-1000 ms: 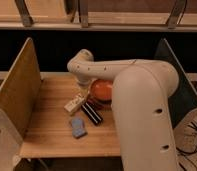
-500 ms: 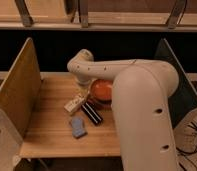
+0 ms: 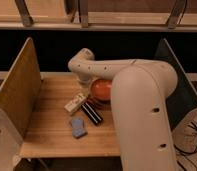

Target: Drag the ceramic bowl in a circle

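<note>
- Your gripper (image 3: 86,95) hangs over the middle of the wooden bench (image 3: 52,137), nearer its back edge; you cannot tell whether it is open or holds anything.
- The round, glossy orange-red ceramic bowl (image 3: 100,89) lies just right of it.

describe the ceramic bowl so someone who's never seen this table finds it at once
On the wooden table between two upright side panels, follow the white arm down to its hand. The ceramic bowl sits just right of the hand, partly hidden by the arm. It alone is round and glossy orange-red; the cream block, dark bar and blue-grey pad nearby are small and rectangular.
</note>
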Controlling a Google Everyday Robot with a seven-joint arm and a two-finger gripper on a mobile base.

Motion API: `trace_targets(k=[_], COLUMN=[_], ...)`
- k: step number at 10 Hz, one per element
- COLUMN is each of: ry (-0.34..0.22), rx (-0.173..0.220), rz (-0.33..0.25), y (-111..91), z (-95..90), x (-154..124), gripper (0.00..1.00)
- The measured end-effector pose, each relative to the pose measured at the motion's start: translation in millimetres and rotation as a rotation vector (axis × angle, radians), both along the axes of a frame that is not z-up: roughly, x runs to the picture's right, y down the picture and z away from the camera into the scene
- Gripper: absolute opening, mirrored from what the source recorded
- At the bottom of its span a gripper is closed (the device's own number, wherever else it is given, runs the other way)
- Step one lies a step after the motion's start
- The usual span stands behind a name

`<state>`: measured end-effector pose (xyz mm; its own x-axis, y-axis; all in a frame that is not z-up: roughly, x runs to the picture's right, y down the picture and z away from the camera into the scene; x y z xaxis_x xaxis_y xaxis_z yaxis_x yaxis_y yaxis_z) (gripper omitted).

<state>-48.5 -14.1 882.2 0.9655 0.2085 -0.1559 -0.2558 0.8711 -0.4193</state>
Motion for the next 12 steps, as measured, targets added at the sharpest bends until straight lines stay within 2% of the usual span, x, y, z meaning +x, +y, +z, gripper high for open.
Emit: trace_targets(k=[3,5,8,10,12], ry=[0.059,0.075,0.128,0.182,0.209], rx=[-0.019,-0.040,-0.092,-0.124,-0.150], rz=[0.003,0.014,0.076,0.144,0.182], y=[-17,-15,0,11,21], z=[17.3,25.7,36.6,42.4,47.4], x=[21,21,34,48,55], gripper=[0.62,0.62,0.62,0.62,0.62])
